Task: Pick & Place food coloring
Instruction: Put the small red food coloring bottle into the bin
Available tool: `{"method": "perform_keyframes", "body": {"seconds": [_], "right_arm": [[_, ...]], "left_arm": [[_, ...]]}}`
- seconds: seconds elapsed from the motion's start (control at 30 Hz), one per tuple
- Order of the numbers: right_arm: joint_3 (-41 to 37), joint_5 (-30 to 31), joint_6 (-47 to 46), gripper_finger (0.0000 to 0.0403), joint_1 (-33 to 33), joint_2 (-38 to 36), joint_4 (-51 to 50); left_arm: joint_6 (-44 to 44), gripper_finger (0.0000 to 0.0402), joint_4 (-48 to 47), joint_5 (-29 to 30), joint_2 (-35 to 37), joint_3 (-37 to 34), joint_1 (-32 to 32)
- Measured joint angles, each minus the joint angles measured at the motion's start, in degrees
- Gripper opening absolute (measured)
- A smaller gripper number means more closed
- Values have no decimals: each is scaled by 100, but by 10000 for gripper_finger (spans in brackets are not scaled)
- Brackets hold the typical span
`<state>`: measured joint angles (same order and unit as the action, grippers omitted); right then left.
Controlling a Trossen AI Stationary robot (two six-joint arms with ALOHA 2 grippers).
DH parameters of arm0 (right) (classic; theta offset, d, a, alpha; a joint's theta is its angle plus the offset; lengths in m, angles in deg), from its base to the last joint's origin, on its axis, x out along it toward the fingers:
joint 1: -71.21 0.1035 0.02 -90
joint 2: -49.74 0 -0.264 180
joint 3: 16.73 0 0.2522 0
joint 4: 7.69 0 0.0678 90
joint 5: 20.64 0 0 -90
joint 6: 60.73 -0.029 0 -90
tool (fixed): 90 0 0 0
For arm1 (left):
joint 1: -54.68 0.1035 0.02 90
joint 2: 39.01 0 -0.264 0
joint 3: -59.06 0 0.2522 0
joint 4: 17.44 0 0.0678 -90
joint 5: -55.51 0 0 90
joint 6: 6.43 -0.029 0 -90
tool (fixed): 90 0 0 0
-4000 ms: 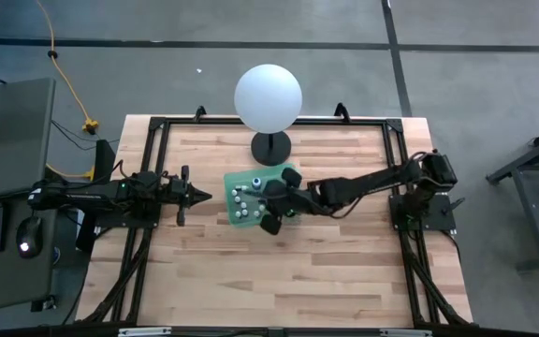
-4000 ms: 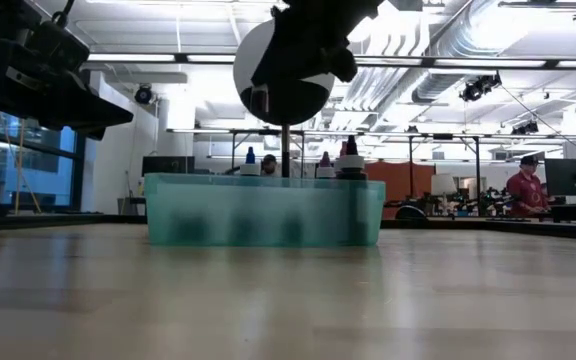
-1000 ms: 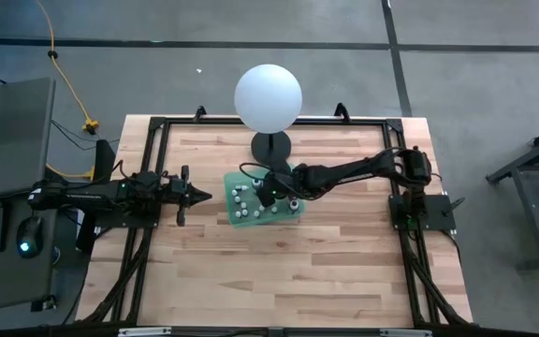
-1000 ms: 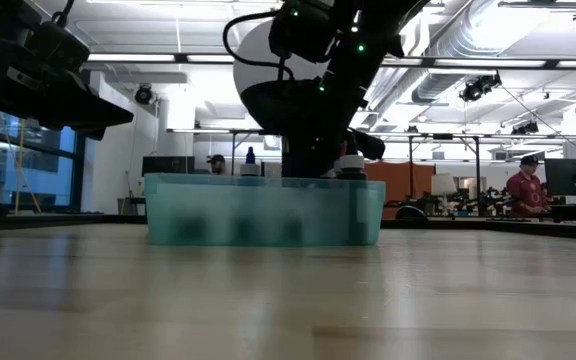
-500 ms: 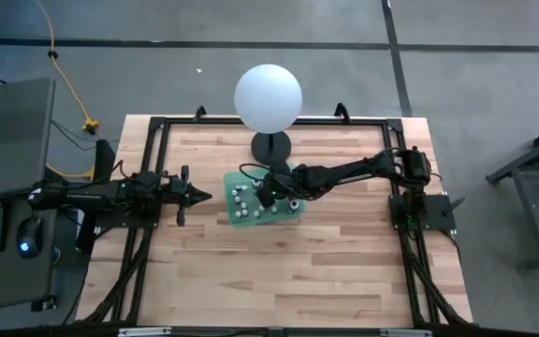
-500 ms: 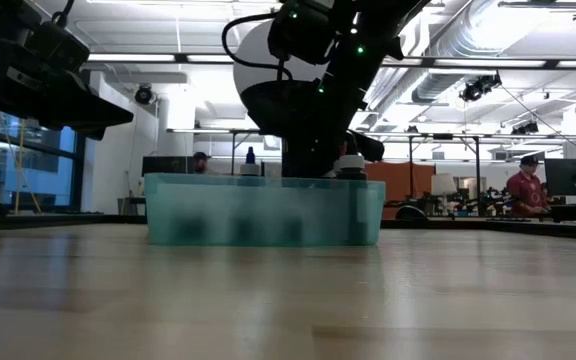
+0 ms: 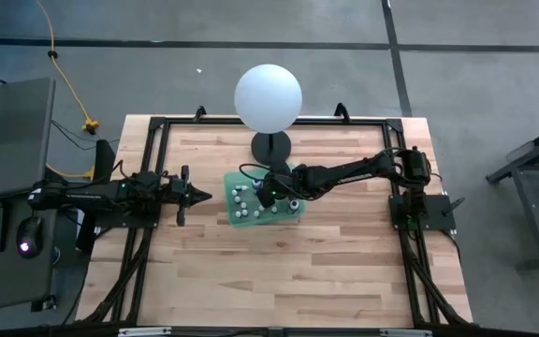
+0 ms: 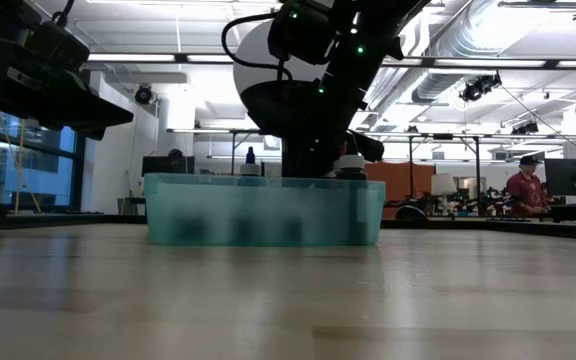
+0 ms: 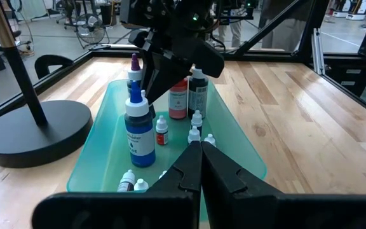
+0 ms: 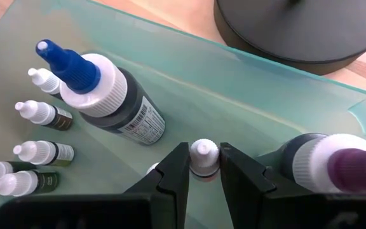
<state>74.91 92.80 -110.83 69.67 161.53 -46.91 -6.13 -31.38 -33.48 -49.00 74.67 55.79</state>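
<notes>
The food coloring is a set of small bottles standing in a translucent green tray [image 7: 293,212] at the table's middle. Several tiny white-capped ones [image 10: 40,112] stand in a row. Beside them are a bigger blue-tipped bottle [image 10: 100,89] and a purple-topped one [image 10: 345,164]. My right gripper [image 10: 203,163] reaches down into the tray [image 10: 246,95], its fingers closed around one tiny bottle [image 10: 203,151]. In the high view it sits at the tray's far part [image 7: 271,191]. My left gripper [image 7: 200,196] waits shut at the table's left, above the wood. My right gripper pinches the tiny bottle by its white cap and neck [image 10: 203,166] between its two fingertips. The fingers come slanting down from the table's right side. The bottle stands upright inside the tray; my fingers hide its base, so I cannot tell whether it rests on the tray floor.
A big white sphere [image 7: 268,96] on a black stand rises just beyond the tray, its round base [image 10: 297,25] close to the tray's far wall. A red-filled bottle [image 9: 178,102] and a dark one [image 9: 198,95] stand behind my right gripper. Bare wood lies near and right of the tray.
</notes>
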Motion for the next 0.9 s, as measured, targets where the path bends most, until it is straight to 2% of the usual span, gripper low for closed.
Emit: {"method": "perform_keyframes", "body": {"seconds": [0.9], "right_arm": [[0, -208, 131, 79, 0, 2, 13]], "left_arm": [[0, 0, -1, 1, 0, 0, 0]]}}
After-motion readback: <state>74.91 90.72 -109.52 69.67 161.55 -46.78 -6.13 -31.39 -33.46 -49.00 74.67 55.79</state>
